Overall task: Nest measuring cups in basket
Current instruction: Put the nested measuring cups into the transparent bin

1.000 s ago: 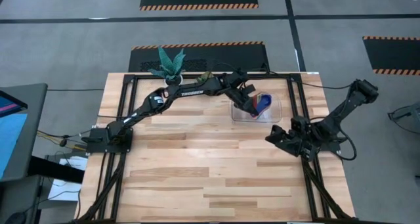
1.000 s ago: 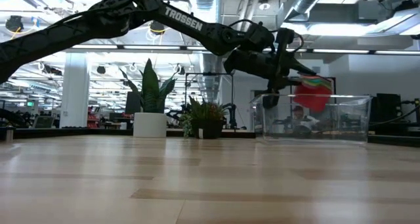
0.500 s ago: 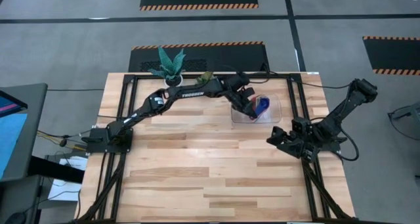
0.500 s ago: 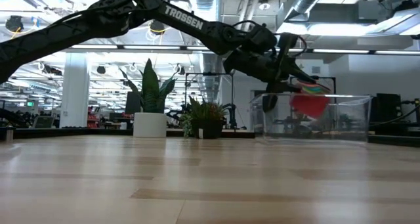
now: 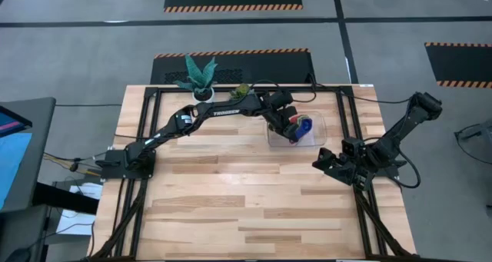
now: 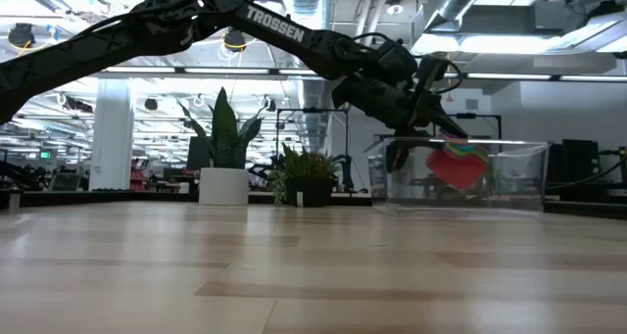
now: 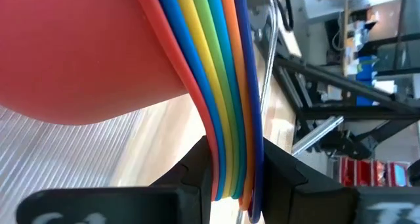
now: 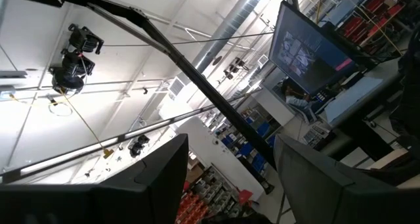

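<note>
Seven nested cups [image 7: 85, 53], red outermost, hang by their stacked handles pinched in the left hand [image 5: 290, 128], partly inside the clear basket [image 6: 519, 177] on the tabletop [image 5: 231, 193]. Well apart, the right hand [image 5: 321, 160] rests with fingers spread.

I hold the measuring cups [image 7: 223, 86] as one nested stack by their flat handles — red outermost, then blue, yellow, green, teal, orange, dark blue. The stack hangs tilted inside the basket [image 5: 317, 136], a clear low-walled tray at the table's far right.
</note>
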Robot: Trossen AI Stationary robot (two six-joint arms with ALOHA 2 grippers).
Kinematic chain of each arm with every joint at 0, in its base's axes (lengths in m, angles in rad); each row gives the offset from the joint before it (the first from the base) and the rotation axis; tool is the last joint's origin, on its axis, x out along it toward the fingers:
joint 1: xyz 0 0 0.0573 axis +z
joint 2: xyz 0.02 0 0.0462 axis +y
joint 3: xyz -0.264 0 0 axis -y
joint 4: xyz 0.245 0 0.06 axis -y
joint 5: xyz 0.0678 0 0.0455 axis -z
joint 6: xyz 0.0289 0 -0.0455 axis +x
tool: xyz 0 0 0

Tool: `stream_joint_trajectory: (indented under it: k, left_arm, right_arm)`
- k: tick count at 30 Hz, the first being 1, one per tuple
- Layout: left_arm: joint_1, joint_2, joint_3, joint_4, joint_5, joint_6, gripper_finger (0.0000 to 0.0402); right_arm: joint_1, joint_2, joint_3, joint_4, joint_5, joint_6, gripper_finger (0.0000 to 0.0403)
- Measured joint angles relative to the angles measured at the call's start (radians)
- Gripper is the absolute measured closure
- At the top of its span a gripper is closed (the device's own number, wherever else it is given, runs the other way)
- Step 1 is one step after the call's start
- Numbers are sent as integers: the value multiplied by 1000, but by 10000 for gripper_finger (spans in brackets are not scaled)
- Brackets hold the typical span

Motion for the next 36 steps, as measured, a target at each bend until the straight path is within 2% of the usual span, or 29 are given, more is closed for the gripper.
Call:
stream_joint_trajectory:
  k: [14,24,36]
  left_arm:
    - [-47,0,0,-29,-10,9,333]
    - [-74,0,0,-132,-44,41,333]
    - [-98,0,0,-131,-21,43,333]
  right_arm:
    - [0,0,0,0,0,1,153]
    - [0,0,0,0,0,1,153]
    - [0,0,0,0,-2,1,153]
